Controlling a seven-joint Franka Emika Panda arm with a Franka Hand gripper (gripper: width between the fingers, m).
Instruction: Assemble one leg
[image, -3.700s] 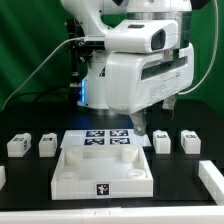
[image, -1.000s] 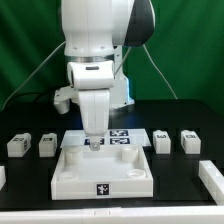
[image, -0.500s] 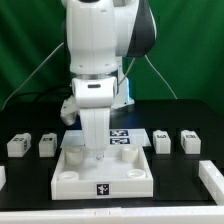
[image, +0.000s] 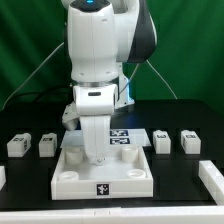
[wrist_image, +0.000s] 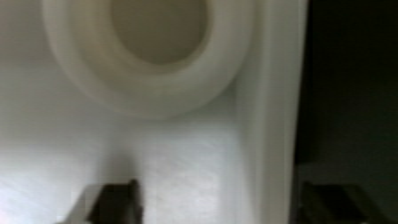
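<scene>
The large white square panel (image: 125, 166) lies on the black table in front of the arm. My gripper (image: 97, 153) is low over the middle of its far edge. In the wrist view the panel's round corner socket (wrist_image: 157, 40) shows at the upper left of the frame. My gripper (wrist_image: 231, 205) is open, with its dark fingertips (wrist_image: 116, 203) either side of the panel's edge strip; a dark gap shows beside the other fingertip. Four small white legs stand in a row: two at the exterior view's left (image: 17, 144) (image: 47, 144) and two at its right (image: 162, 141) (image: 190, 141).
The marker board (image: 124, 138) lies behind the panel, partly hidden by the arm. White blocks sit at the exterior view's lower left (image: 2, 178) and lower right (image: 212, 178) edges. A green wall stands behind the table.
The arm has swung from the exterior view's right to the middle of the panel's far edge. Over the last second the gripper has come down onto that edge. The legs have not moved.
</scene>
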